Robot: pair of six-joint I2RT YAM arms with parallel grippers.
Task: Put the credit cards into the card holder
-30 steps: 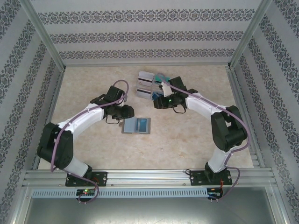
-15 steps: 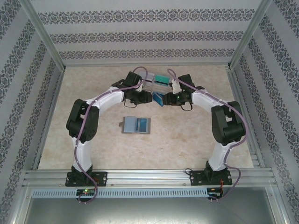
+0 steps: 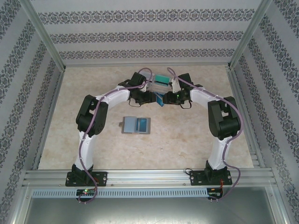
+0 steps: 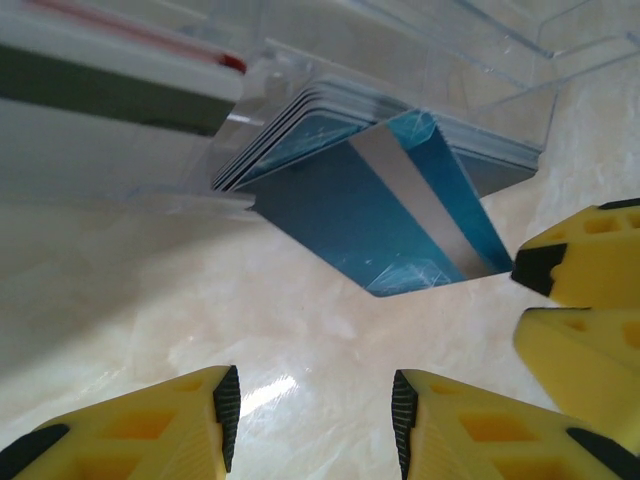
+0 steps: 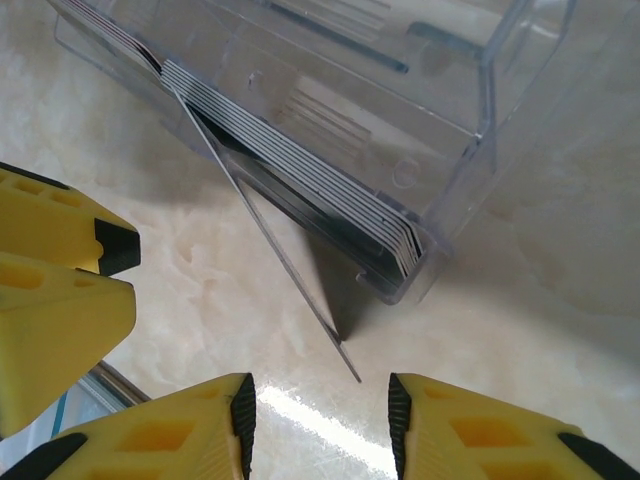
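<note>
Credit cards (image 4: pixel 290 115) sit stacked in the clear rack (image 5: pixel 480 130). One blue card (image 4: pixel 390 215) leans out, tipped so a claw can pinch it. The left claw (image 4: pixel 315 420) and right claw (image 5: pixel 320 425) hang just beside the rack, both spread and empty. The card holder (image 3: pixel 137 125) lies open, apart from the rack, ready.

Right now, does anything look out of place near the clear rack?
Yes. One blue card sticks out of the clear rack, slanting down toward the table, while the other cards sit stacked together inside. It looks half pulled out.
</note>
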